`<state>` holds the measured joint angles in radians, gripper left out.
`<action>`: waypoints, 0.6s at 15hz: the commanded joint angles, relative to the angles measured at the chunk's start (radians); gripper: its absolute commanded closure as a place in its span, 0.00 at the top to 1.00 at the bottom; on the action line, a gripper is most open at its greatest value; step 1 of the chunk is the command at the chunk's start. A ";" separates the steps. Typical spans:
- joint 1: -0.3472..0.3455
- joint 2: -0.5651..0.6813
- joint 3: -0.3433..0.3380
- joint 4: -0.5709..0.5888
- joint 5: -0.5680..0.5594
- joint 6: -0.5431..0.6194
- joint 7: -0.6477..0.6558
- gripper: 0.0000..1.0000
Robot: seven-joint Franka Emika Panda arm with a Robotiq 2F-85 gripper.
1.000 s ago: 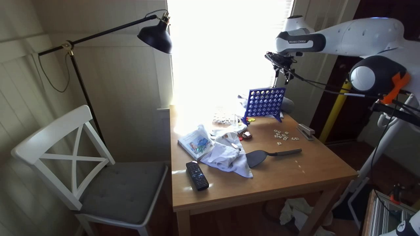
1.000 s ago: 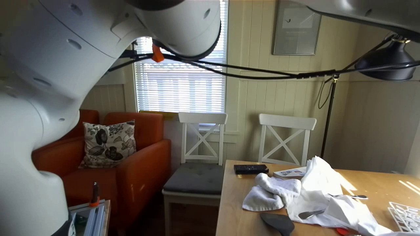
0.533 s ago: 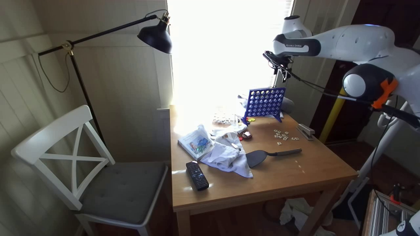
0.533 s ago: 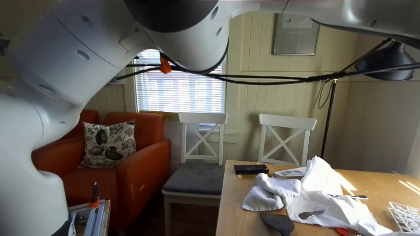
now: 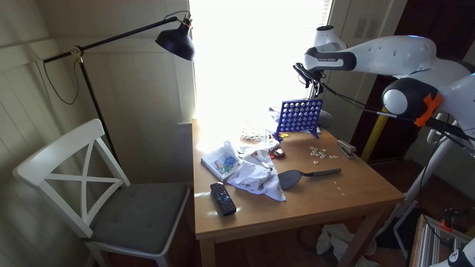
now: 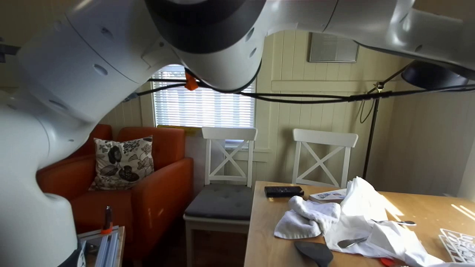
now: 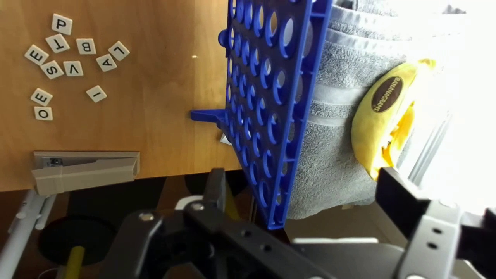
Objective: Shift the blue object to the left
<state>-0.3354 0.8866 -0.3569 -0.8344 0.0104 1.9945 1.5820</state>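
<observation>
Wrist view: the tool (image 7: 301,177) stands wide, gripping nothing, the blue rack (image 7: 269,99) running down mid-frame between the jaws. In an exterior view the arm (image 5: 393,55) has dropped towards the rack, right of centre on the surface (image 5: 326,196); a grasp looks near, the leftward shift still to come.
</observation>
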 commanded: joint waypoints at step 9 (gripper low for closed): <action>-0.020 0.140 -0.005 0.088 0.006 -0.017 0.067 1.00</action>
<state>-0.3371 0.9685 -0.3581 -0.8289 0.0104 1.9948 1.6163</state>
